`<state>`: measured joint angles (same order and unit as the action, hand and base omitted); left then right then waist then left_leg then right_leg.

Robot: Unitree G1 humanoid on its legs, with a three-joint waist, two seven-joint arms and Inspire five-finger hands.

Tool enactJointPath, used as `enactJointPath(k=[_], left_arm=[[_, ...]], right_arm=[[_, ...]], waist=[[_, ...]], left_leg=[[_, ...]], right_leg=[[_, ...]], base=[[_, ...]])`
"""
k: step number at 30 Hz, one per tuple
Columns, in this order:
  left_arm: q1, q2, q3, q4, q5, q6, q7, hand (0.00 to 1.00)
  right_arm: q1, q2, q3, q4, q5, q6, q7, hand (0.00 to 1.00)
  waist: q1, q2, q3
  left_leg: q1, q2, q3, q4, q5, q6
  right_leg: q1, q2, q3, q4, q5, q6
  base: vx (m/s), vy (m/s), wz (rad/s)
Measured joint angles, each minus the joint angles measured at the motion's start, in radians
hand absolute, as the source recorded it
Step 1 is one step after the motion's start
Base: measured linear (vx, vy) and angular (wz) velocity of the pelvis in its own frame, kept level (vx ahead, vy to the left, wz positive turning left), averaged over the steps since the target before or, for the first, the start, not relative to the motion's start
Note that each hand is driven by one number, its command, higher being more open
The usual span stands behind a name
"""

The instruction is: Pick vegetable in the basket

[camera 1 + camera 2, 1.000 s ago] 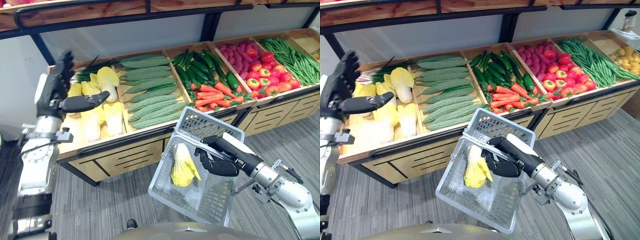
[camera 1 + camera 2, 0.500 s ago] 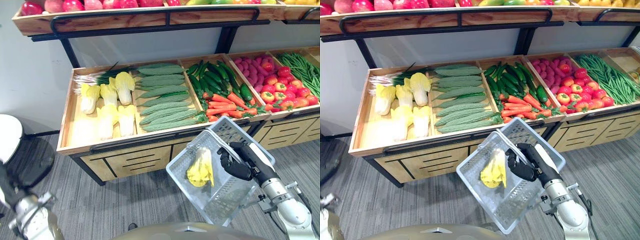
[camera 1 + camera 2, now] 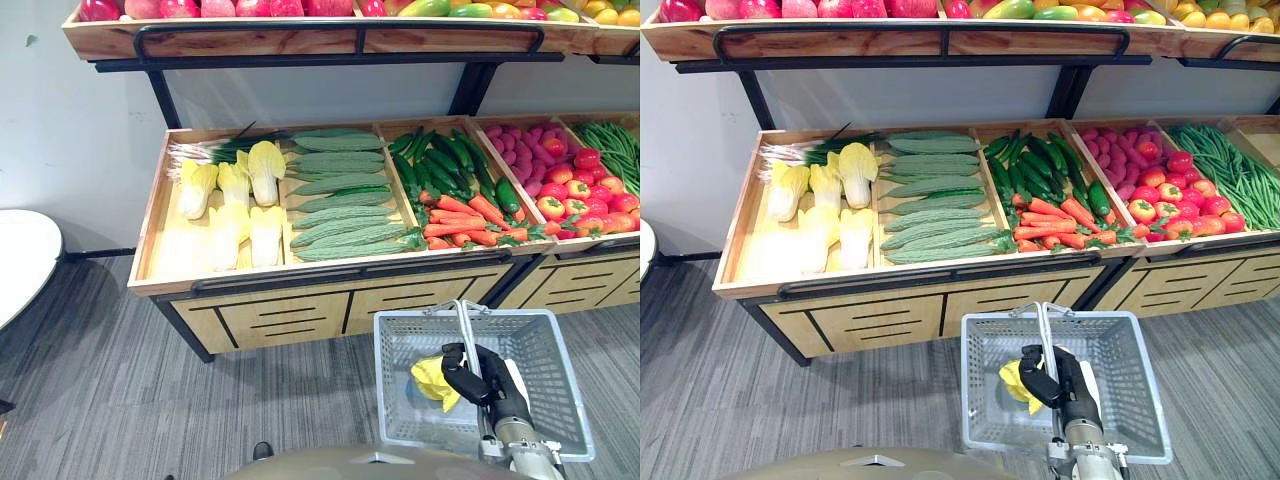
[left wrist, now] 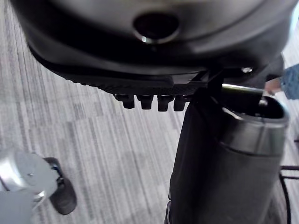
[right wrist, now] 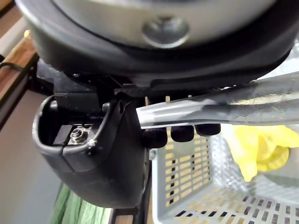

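1. The whole view has shifted since a second ago, so the camera is judged to have been moved, not the wooden stand [image 3: 300,280]
2. The basket [image 3: 557,380], which was held tilted and high against the front of the stand, is now carried level and lower, above the floor [image 3: 100,380] in front of the stand
3. Its handle [image 3: 463,325] is kept enclosed by the curled fingers of the right hand [image 3: 480,378]
4. The yellow leafy vegetable [image 3: 432,382] is seen lying inside the basket, just beside the right hand, as before
5. The left hand [image 4: 140,60], which was raised over the cabbages [image 3: 235,195] a second ago, has been lowered; it is open
6. The pick of this vegetable is therefore judged as done, and either a further pick or the carrying away is expected
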<state>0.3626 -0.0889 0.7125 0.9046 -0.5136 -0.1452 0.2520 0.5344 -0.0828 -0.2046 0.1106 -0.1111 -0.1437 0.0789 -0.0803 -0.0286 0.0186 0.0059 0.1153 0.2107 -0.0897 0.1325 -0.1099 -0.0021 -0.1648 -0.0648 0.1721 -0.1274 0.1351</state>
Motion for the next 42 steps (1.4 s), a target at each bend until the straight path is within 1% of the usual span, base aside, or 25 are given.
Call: enactJointPath(k=[6, 12, 13, 14, 15, 16, 17, 19, 22, 23, 25, 26, 29, 31, 32, 33, 34, 35, 36, 37, 38, 39, 40, 41, 42], left_arm=[[-0.049, 0.035, -0.131, -0.001, 0.098, 0.023, -0.089, 1.0], [-0.129, 0.1, -0.16, 0.034, 0.171, 0.055, -0.126, 1.0], [-0.158, 0.138, -0.156, 0.051, 0.171, 0.06, -0.126, 1.0], [-0.163, 0.148, -0.154, 0.054, 0.171, 0.06, -0.126, 1.0], [-0.172, 0.156, -0.153, 0.059, 0.171, 0.06, -0.127, 1.0], [-0.196, 0.167, -0.146, 0.072, 0.171, 0.061, -0.13, 1.0], [-0.203, 0.168, -0.144, 0.074, 0.171, 0.061, -0.131, 1.0], [-0.221, 0.17, -0.129, 0.084, 0.171, 0.063, -0.143, 1.0], [-0.229, 0.179, -0.099, 0.108, 0.172, 0.067, -0.151, 1.0], [-0.231, 0.191, -0.067, 0.125, 0.174, 0.081, -0.151, 1.0], [-0.235, 0.21, -0.043, 0.147, 0.192, 0.089, -0.151, 1.0], [-0.231, 0.228, -0.019, 0.162, 0.209, 0.104, -0.152, 1.0], [-0.226, 0.286, 0.046, 0.19, 0.212, 0.116, -0.152, 1.0], [-0.226, 0.326, 0.055, 0.189, 0.228, 0.117, -0.161, 1.0], [-0.227, 0.349, 0.052, 0.187, 0.254, 0.116, -0.171, 1.0], [-0.227, 0.351, -0.005, 0.18, 0.254, 0.102, -0.165, 1.0], [-0.227, 0.346, -0.055, 0.157, 0.254, 0.095, -0.159, 1.0], [-0.226, 0.31, -0.157, 0.104, 0.27, 0.069, -0.131, 1.0], [-0.222, 0.275, -0.201, 0.073, 0.302, 0.053, -0.096, 1.0], [-0.229, 0.209, -0.282, 0.016, 0.34, 0.036, -0.057, 1.0], [-0.234, 0.145, -0.34, -0.028, 0.369, 0.03, -0.054, 1.0], [-0.236, 0.112, -0.355, -0.044, 0.372, 0.029, -0.057, 1.0], [-0.235, 0.048, -0.402, -0.052, 0.372, 0.031, -0.062, 1.0], [-0.235, 0.044, -0.411, -0.052, 0.372, 0.033, -0.063, 1.0], [-0.227, 0.041, -0.43, -0.049, 0.372, 0.039, -0.065, 1.0]], right_arm=[[-0.006, 0.012, 0.039, 0.005, -0.002, 0.002, 0.005, 0.0], [-0.044, 0.013, 0.079, 0.004, -0.003, 0.022, 0.049, 0.0], [-0.051, 0.019, 0.088, 0.004, -0.003, 0.026, 0.064, 0.0], [-0.052, 0.019, 0.091, 0.002, -0.003, 0.027, 0.069, 0.0], [-0.053, 0.019, 0.093, 0.0, -0.003, 0.028, 0.072, 0.0], [-0.061, 0.016, 0.093, -0.012, -0.002, 0.029, 0.075, 0.0], [-0.061, 0.015, 0.092, -0.021, -0.002, 0.03, 0.077, 0.0], [-0.059, 0.008, 0.091, -0.049, 0.0, 0.031, 0.09, 0.0], [-0.056, 0.008, 0.087, -0.05, 0.002, 0.034, 0.098, 0.0], [-0.055, 0.008, 0.085, -0.05, 0.021, 0.038, 0.106, 0.0], [-0.051, 0.008, 0.083, -0.055, 0.021, 0.044, 0.112, 0.0], [-0.041, 0.008, 0.078, -0.059, 0.022, 0.047, 0.116, 0.0], [-0.028, 0.009, 0.067, -0.066, 0.041, 0.055, 0.136, 0.0], [-0.017, 0.01, 0.055, -0.089, 0.041, 0.058, 0.141, 0.0], [-0.02, 0.01, 0.039, -0.094, 0.041, 0.058, 0.141, 0.0], [-0.024, 0.022, 0.025, -0.095, 0.044, 0.058, 0.132, 0.0], [-0.023, 0.039, 0.013, -0.1, 0.049, 0.058, 0.126, 0.0], [-0.017, 0.076, -0.014, -0.107, 0.055, 0.058, 0.107, 0.0], [-0.016, 0.093, -0.021, -0.107, 0.055, 0.058, 0.091, 0.0], [-0.01, 0.106, -0.027, -0.107, 0.055, 0.058, 0.058, 0.0], [-0.006, 0.106, -0.033, -0.107, 0.056, 0.058, 0.035, 0.0], [-0.008, 0.106, -0.033, -0.107, 0.056, 0.058, 0.024, 0.0], [-0.018, 0.105, -0.032, -0.107, 0.054, 0.055, -0.002, 0.0], [-0.023, 0.103, -0.032, -0.106, 0.052, 0.055, -0.004, 0.0], [-0.042, 0.088, -0.017, -0.097, 0.037, 0.055, -0.005, 0.0]], waist=[[0.001, -0.001, 0.016], [-0.002, -0.013, 0.046], [-0.004, -0.027, 0.056], [-0.005, -0.033, 0.064], [-0.004, -0.037, 0.071], [-0.007, -0.036, 0.093], [-0.008, -0.035, 0.101], [-0.032, -0.037, 0.126], [-0.045, -0.041, 0.131], [-0.052, -0.044, 0.138], [-0.058, -0.049, 0.145], [-0.059, -0.044, 0.149], [-0.063, -0.06, 0.15], [-0.066, -0.069, 0.151], [-0.076, -0.065, 0.149], [-0.092, -0.058, 0.146], [-0.093, -0.047, 0.144], [-0.091, -0.024, 0.145], [-0.091, -0.021, 0.146], [-0.113, -0.018, 0.145], [-0.119, -0.015, 0.142], [-0.118, -0.016, 0.142], [-0.113, -0.02, 0.14], [-0.111, -0.021, 0.139], [-0.096, -0.028, 0.135]], left_leg=[[0.014, 0.005, 0.038, 0.0, -0.015, -0.007], [0.08, 0.03, 0.144, 0.011, -0.048, -0.029], [0.082, 0.053, 0.179, 0.091, -0.097, -0.035], [0.084, 0.064, 0.19, 0.125, -0.117, -0.036], [0.083, 0.075, 0.201, 0.161, -0.141, -0.039], [0.084, 0.108, 0.226, 0.255, -0.203, -0.043], [0.085, 0.119, 0.234, 0.293, -0.226, -0.042], [0.091, 0.148, 0.267, 0.43, -0.322, -0.04], [0.104, 0.165, 0.289, 0.518, -0.387, -0.04], [0.125, 0.177, 0.308, 0.572, -0.432, -0.041], [0.151, 0.19, 0.33, 0.623, -0.473, -0.039], [0.171, 0.198, 0.35, 0.655, -0.5, -0.04], [0.229, 0.212, 0.418, 0.687, -0.536, -0.041], [0.244, 0.216, 0.471, 0.686, -0.546, -0.044], [0.234, 0.229, 0.508, 0.684, -0.557, -0.043], [0.208, 0.252, 0.544, 0.683, -0.555, -0.04], [0.2, 0.267, 0.565, 0.683, -0.551, -0.037], [0.174, 0.284, 0.595, 0.68, -0.527, -0.024], [0.166, 0.285, 0.606, 0.675, -0.52, -0.014], [0.145, 0.281, 0.612, 0.658, -0.504, 0.008], [0.14, 0.277, 0.633, 0.628, -0.484, 0.022], [0.142, 0.276, 0.648, 0.617, -0.477, 0.024], [0.16, 0.274, 0.681, 0.596, -0.462, 0.015], [0.167, 0.274, 0.689, 0.594, -0.459, 0.013], [0.179, 0.281, 0.72, 0.589, -0.445, 0.006]], right_leg=[[-0.014, 0.012, 0.043, 0.003, -0.002, -0.011], [-0.026, 0.044, 0.148, 0.02, -0.001, -0.012], [-0.018, 0.059, 0.187, 0.032, -0.002, -0.013], [-0.014, 0.064, 0.199, 0.037, -0.003, -0.014], [-0.01, 0.07, 0.211, 0.043, -0.003, -0.015], [0.006, 0.082, 0.24, 0.066, -0.006, -0.016], [0.006, 0.086, 0.248, 0.08, -0.011, -0.015], [0.006, 0.098, 0.293, 0.156, -0.057, -0.004], [0.005, 0.101, 0.324, 0.215, -0.097, 0.009], [0.008, 0.102, 0.346, 0.252, -0.126, 0.018], [0.02, 0.105, 0.37, 0.287, -0.149, 0.026], [0.026, 0.11, 0.391, 0.311, -0.162, 0.03], [0.036, 0.126, 0.446, 0.332, -0.166, 0.037], [0.019, 0.137, 0.49, 0.316, -0.147, 0.051], [-0.006, 0.151, 0.512, 0.292, -0.111, 0.05], [-0.049, 0.165, 0.489, 0.259, -0.05, 0.042], [-0.067, 0.165, 0.459, 0.241, -0.014, 0.035], [-0.094, 0.158, 0.369, 0.193, 0.046, 0.017], [-0.101, 0.14, 0.299, 0.17, 0.068, 0.002], [-0.107, 0.104, 0.141, 0.132, 0.103, -0.043], [-0.118, 0.072, 0.001, 0.139, 0.1, -0.107], [-0.136, 0.047, -0.071, 0.201, 0.066, -0.157], [-0.15, -0.048, -0.234, 0.373, 0.029, -0.203], [-0.152, -0.062, -0.258, 0.38, 0.033, -0.198], [-0.156, -0.075, -0.336, 0.381, 0.039, -0.189]], base=[[0.03, -0.004, -0.18], [0.08, -0.015, -0.6], [0.11, -0.049, -0.7], [0.13, -0.058, -0.7], [0.1, -0.03, -0.62], [0.09, 0.001, -0.61], [0.07, 0.051, -0.77], [0.02, 0.081, -0.57], [-0.03, 0.087, -0.34], [-0.09, 0.17, -0.48], [-0.08, 0.162, -0.44], [-0.05, 0.153, -0.53], [-0.07, 0.139, -0.62], [-0.1, 0.108, -0.76], [-0.12, 0.092, -0.83], [-0.12, 0.078, -0.82], [-0.08, 0.059, -0.79], [-0.04, 0.028, -0.57], [-0.03, 0.014, -0.39], [0.0, 0.0, -0.14], [0.02, 0.006, -0.12], [0.09, 0.035, -0.4], [0.08, 0.03, -0.45], [0.1, -0.007, -0.85], [0.02, -0.123, -0.94]])
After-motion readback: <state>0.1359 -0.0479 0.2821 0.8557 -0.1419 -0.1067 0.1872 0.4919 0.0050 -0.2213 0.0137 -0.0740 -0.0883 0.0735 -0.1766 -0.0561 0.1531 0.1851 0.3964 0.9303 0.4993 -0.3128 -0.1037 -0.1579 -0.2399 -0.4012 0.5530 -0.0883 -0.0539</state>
